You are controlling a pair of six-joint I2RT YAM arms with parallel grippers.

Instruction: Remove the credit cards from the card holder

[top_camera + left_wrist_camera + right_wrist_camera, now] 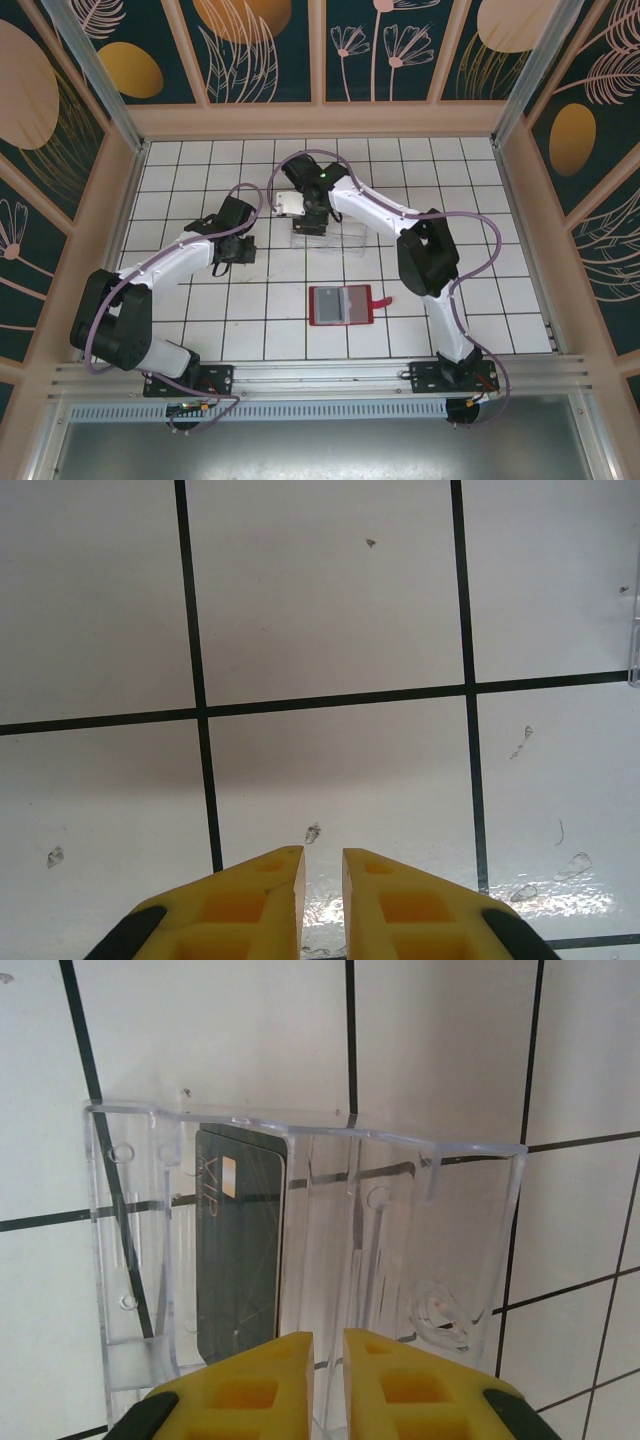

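Observation:
The card holder is a red wallet lying open on the tiles, grey-blue inside up, with its red tab to the right. Whether cards remain inside it cannot be told. One dark credit card stands in the left slot of a clear ridged tray. My right gripper hovers over the tray's far side, its yellow fingers almost together and holding nothing. My left gripper hangs low over bare tile, also nearly closed and empty. From above, the right gripper is over the tray and the left gripper is left of it.
Wooden walls with dark floral panels enclose the white tiled floor. The right arm's elbow stands just right of the tray and behind the wallet. A metal rail runs along the near edge by the arm bases.

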